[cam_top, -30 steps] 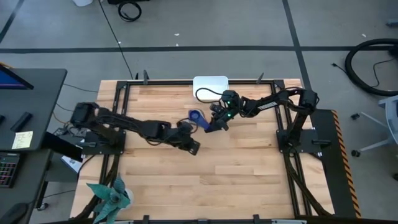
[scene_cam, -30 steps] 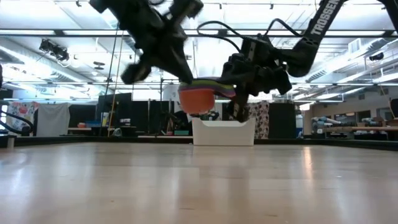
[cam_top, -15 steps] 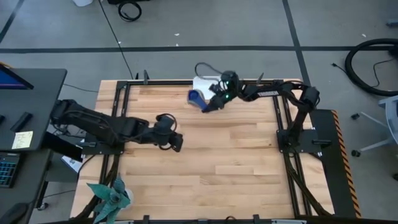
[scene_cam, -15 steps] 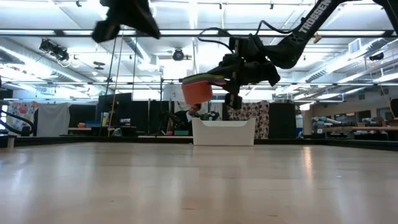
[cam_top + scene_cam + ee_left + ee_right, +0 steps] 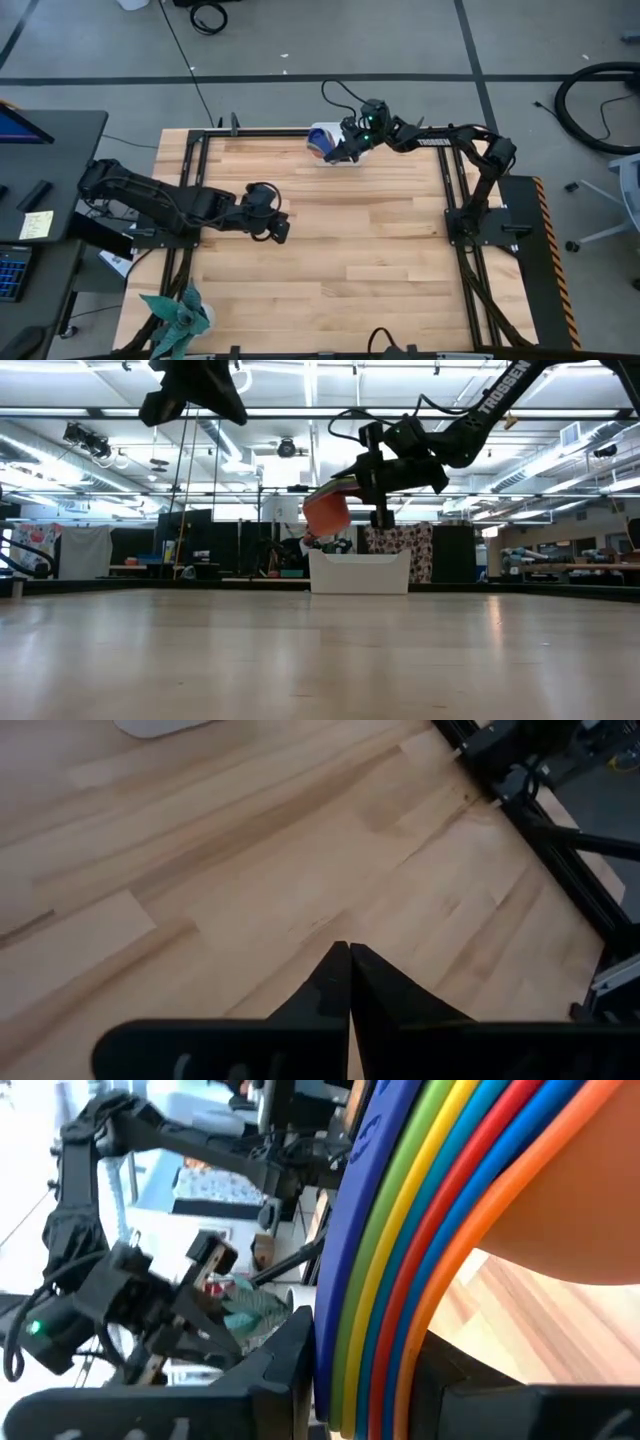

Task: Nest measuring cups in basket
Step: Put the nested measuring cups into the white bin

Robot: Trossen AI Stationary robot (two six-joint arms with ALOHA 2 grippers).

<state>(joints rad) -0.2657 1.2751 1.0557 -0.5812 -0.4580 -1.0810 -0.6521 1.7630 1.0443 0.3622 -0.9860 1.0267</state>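
Right jaws are clamped on the handles of the nested cups; left jaws are pressed together on nothing. From above, the right gripper (image 5: 345,150) holds the stack of cups (image 5: 321,140) over the white basket (image 5: 352,160) at the far edge of the worktop (image 5: 350,250), while the left gripper (image 5: 278,229) waits mid-worktop. At table level the stack (image 5: 325,512) hangs tilted above the basket (image 5: 359,571), orange cup lowest. The right wrist shows rainbow handles fanned tight. Looks nearly done: nesting finished, just the drop into the basket left.
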